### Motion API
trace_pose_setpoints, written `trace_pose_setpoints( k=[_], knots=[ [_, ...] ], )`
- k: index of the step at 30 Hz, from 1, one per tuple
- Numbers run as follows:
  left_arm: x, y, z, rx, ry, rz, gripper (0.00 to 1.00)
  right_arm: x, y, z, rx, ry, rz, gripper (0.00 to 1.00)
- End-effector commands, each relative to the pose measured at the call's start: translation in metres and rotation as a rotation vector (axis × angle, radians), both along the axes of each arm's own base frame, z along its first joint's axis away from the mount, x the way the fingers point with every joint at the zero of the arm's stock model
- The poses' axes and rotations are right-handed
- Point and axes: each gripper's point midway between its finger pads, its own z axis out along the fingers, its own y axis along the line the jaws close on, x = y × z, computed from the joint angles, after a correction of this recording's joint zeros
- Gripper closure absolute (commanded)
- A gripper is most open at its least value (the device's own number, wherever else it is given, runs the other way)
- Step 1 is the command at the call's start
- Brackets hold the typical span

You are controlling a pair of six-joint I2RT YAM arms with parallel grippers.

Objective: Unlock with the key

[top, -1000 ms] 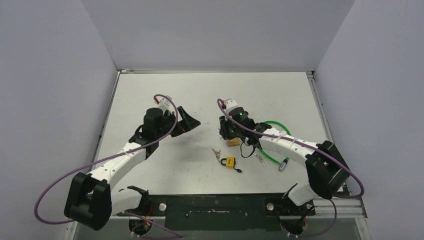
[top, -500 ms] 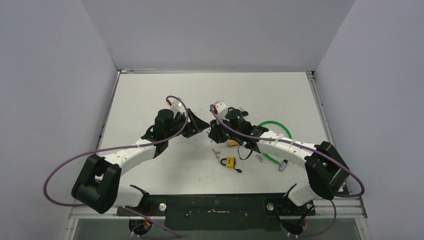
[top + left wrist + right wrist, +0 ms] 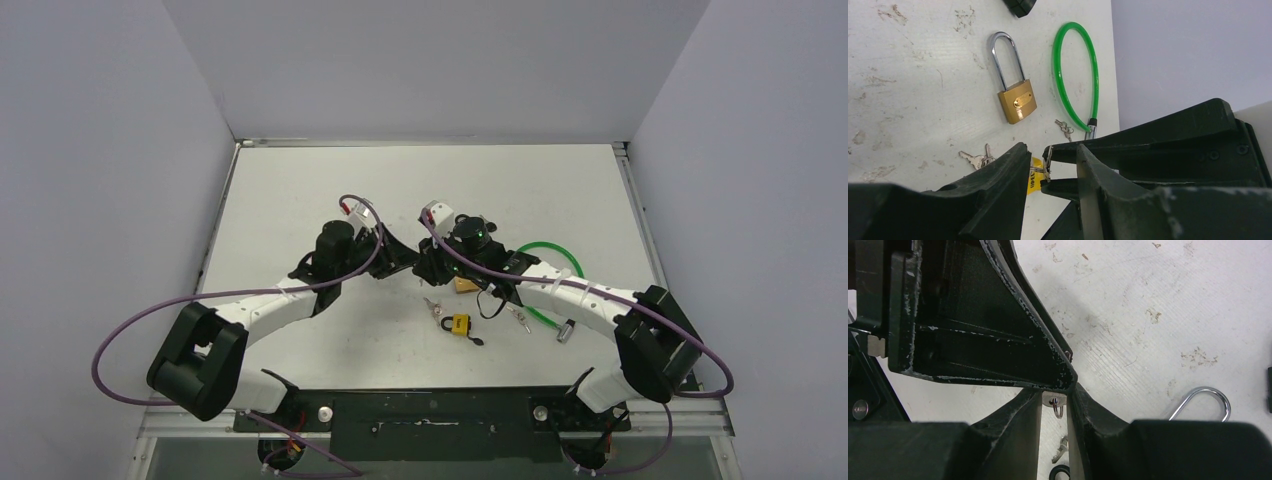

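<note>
Now the two claws meet nose to nose over the middle of the counter (image 3: 300, 200). The right claw (image 3: 1055, 394) is clamped on a small silver key (image 3: 1055, 400), its ring dangling below. The left claw (image 3: 1050, 149) has its fingers apart, one on each side of that key, with a gap showing. On the counter, the brass padlock (image 3: 1017, 102) lies flat, and the yellow padlock (image 3: 459, 323) sits nearer the bases with loose keys (image 3: 975, 159) just beside it
</note>
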Motion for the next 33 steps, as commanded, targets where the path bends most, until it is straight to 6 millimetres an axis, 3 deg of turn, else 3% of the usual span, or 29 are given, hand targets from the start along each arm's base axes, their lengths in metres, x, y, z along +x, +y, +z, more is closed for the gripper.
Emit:
trace_pose_setpoints(
  k=[1, 2, 4, 5, 13, 15, 16, 18, 20, 22, 25, 30, 33],
  knots=[
    [0.001, -0.009, 0.020, -0.077, -0.056, -0.027, 0.67, 0.002, 0.010, 0.033, 0.079, -0.089, 0.034, 0.85],
    [0.001, -0.010, 0.022, -0.083, -0.058, -0.028, 0.71, 0.002, 0.010, 0.033, 0.078, -0.088, 0.035, 0.85],
    [0.001, -0.011, 0.026, -0.095, -0.075, -0.036, 0.88, 0.001, 0.009, 0.032, 0.075, -0.088, 0.038, 0.84],
    [0.000, -0.012, 0.028, -0.097, -0.083, -0.043, 0.90, -0.001, 0.010, 0.032, 0.076, -0.087, 0.050, 0.84],
    [0.001, -0.017, 0.021, -0.035, -0.090, -0.104, 0.89, -0.007, 0.011, 0.028, 0.059, -0.081, 0.098, 0.82],
    [0.001, -0.017, 0.020, -0.031, -0.087, -0.111, 0.93, -0.008, 0.010, 0.026, 0.053, -0.080, 0.104, 0.82],
    [0.001, -0.017, 0.020, -0.031, -0.091, -0.113, 0.99, -0.008, 0.010, 0.026, 0.052, -0.079, 0.104, 0.81],
    [0.001, -0.017, 0.022, -0.030, -0.106, -0.113, 1.00, -0.007, 0.009, 0.026, 0.053, -0.074, 0.091, 0.75],
    [0.002, -0.015, 0.029, -0.032, -0.138, -0.105, 1.00, -0.006, 0.008, 0.029, 0.071, -0.070, 0.079, 0.60],
    [0.003, -0.012, 0.039, -0.031, -0.186, -0.100, 1.00, -0.009, 0.007, 0.044, 0.144, -0.090, 0.082, 0.36],
    [0.003, -0.009, 0.056, -0.024, -0.263, -0.102, 1.00, -0.010, -0.004, 0.085, 0.350, -0.106, 0.068, 0.20],
    [-0.004, -0.005, 0.090, -0.041, -0.379, -0.138, 1.00, -0.003, -0.030, 0.127, 0.573, -0.083, 0.028, 0.21],
    [-0.014, -0.006, 0.114, -0.074, -0.433, -0.176, 1.00, -0.005, -0.028, 0.131, 0.583, -0.052, 0.040, 0.26]
  ],
)
